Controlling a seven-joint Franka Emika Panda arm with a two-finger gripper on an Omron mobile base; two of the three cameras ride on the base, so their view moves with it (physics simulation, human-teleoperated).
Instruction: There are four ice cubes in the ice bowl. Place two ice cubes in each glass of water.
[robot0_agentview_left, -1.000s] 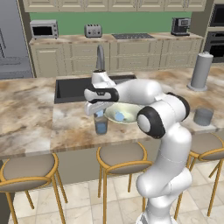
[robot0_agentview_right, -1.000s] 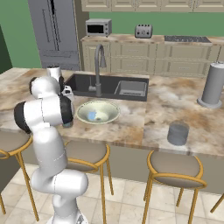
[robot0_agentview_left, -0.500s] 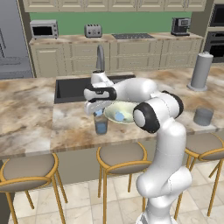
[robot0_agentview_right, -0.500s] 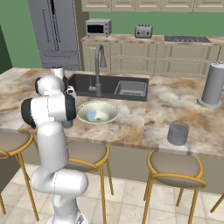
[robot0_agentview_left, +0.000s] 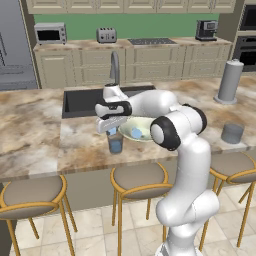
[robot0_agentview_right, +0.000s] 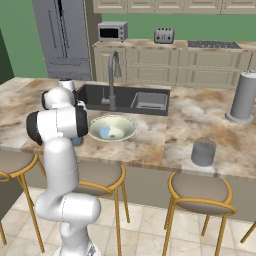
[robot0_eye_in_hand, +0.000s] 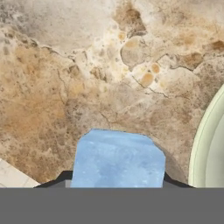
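My jaws (robot0_agentview_left: 111, 131) grip an ice cube (robot0_eye_in_hand: 117, 158), hovering right over the glass (robot0_agentview_left: 115, 144) on the surface (robot0_agentview_left: 80, 145), just left of the bowl (robot0_agentview_left: 140, 135). One cube (robot0_agentview_right: 105, 132) lies in the bowl; 2nd glass (robot0_agentview_right: 203, 152) sits well apart to the right.

your left base view looks from behind the arm's left, forward and down across the marble island (robot0_agentview_left: 40, 125) toward the back cabinets. your right base view looks from behind its right; both share the sink (robot0_agentview_right: 140, 100), faucet (robot0_agentview_left: 114, 65) and ice bowl (robot0_agentview_right: 129, 131). your hand view sits very close above the marble, the bowl's rim at its right edge.
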